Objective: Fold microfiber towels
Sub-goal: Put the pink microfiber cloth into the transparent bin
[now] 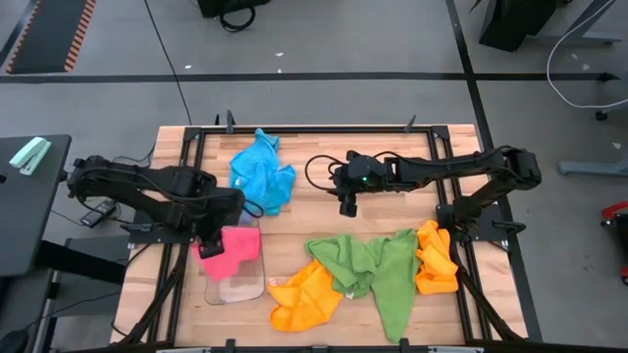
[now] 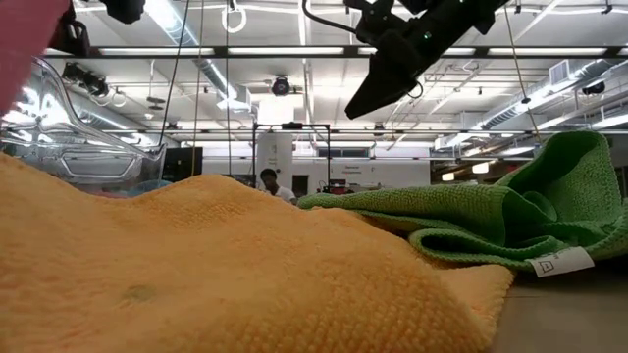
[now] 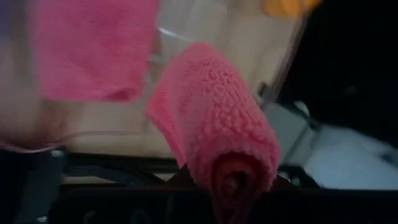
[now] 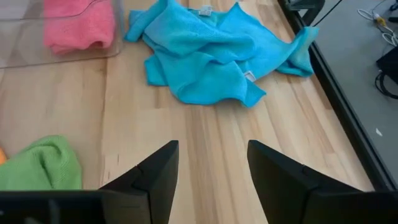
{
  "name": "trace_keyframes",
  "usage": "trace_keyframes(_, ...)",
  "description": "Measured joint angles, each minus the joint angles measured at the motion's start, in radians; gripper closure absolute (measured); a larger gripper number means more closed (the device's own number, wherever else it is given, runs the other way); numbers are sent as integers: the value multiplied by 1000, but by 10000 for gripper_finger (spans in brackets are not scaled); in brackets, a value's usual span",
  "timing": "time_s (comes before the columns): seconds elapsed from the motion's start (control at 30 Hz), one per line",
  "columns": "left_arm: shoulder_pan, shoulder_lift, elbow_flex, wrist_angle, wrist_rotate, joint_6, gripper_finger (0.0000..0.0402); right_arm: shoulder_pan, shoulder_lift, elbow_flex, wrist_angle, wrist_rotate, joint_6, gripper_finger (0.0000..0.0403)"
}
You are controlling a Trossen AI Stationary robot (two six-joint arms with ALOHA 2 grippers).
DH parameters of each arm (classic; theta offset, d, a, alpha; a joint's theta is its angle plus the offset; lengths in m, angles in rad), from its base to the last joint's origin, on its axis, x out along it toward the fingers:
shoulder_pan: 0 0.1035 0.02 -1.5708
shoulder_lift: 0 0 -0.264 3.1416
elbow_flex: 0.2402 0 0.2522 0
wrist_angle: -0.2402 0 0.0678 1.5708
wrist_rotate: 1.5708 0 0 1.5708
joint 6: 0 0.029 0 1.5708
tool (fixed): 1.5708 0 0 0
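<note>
1. On the table's left side, the left gripper (image 1: 218, 238) is clamped on a pink towel (image 1: 231, 251), which hangs bunched from its fingers over the upper end of the clear plastic tray (image 1: 238, 288); in the left wrist view the cloth (image 3: 211, 130) wraps the fingertips.
2. Near the middle of the table (image 1: 324, 221), the right gripper (image 1: 348, 207) hangs above bare wood with its fingers (image 4: 155, 180) parted and nothing between them.
3. The blue towel (image 1: 261, 175) lies crumpled by the far edge, between the two grippers and about as close to the right one as to the left; the right wrist view shows it (image 4: 211, 56) spread loosely with plain planks between it and the fingers.
4. The green towel (image 1: 378, 270) sprawls across the near half, one long end reaching close to the near edge.
5. One orange towel (image 1: 306, 297) lies heaped against the green one's left side, near the tray's corner; another orange towel (image 1: 436, 259) sits bunched at the right rail, touching the green cloth.
6. Open wood remains in the centre band between the blue towel and the green one, under the right gripper.
</note>
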Motion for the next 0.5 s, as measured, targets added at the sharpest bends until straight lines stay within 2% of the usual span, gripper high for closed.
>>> trace_keyframes(0.1,-10,37,0,3,31,51,378,-2,0,0,3,0,2,203)
trace_keyframes(0.5,-45,192,4,-13,31,341,375,-7,0,0,13,0,8,203)
